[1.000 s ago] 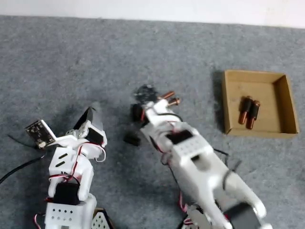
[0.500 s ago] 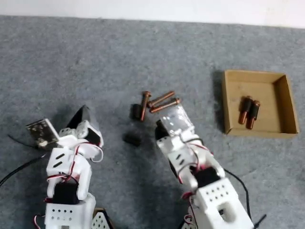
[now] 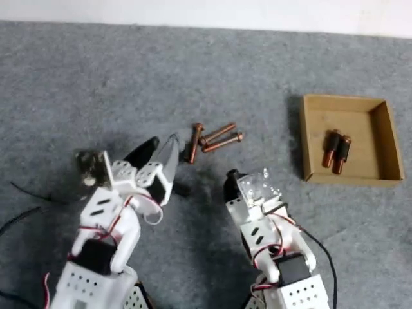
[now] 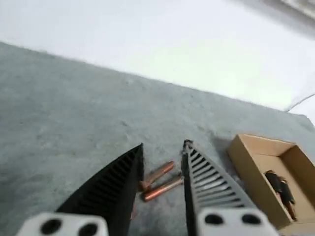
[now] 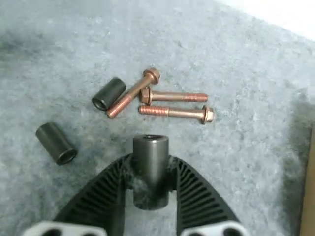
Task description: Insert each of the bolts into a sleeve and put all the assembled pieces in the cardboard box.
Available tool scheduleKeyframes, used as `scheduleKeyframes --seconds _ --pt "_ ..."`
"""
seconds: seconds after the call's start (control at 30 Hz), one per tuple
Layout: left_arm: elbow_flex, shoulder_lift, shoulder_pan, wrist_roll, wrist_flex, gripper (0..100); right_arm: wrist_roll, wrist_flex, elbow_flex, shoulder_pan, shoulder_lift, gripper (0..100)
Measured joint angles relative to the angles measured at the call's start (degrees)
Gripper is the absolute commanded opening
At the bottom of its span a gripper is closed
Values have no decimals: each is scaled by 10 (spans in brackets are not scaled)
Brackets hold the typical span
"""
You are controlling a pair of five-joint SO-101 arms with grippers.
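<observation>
The right pincer [image 5: 151, 168] is clamped around a black sleeve [image 5: 151, 146]. The left pincer [image 4: 163, 146] is partly open and holds nothing. Beyond them on the grey bench [image 3: 96, 71] lies a loose sleeve [image 5: 56, 142], then a second sleeve [image 5: 109, 93] just beside three copper bolts [image 5: 172, 96]. Farther right, the cardboard box [image 3: 308, 138] holds two assembled pieces [image 3: 336, 151].

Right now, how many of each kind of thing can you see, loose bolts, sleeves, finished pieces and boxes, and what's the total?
Loose bolts: 3
Sleeves: 3, one of them in the right end effector
Cardboard box: 1
Assembled pieces inside it: 2
Total: 9
</observation>
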Motion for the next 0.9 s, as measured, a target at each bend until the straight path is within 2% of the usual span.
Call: scheduleKeyframes --seconds 0.23,0.43,0.53,0.73,0.9 --pt "-188 364 52 0 -55 253 0 0 1 0 -11 5" --pt "-378 726 51 -1 -73 250 0 0 1 0 -14 5" --pt "-456 864 51 -1 -73 229 0 0 1 6 -14 5" --pt "-578 1043 11 -1 -73 164 0 -3 1 24 -14 5" --pt "-622 1098 -4 -1 -73 158 0 -3 1 25 -14 5"
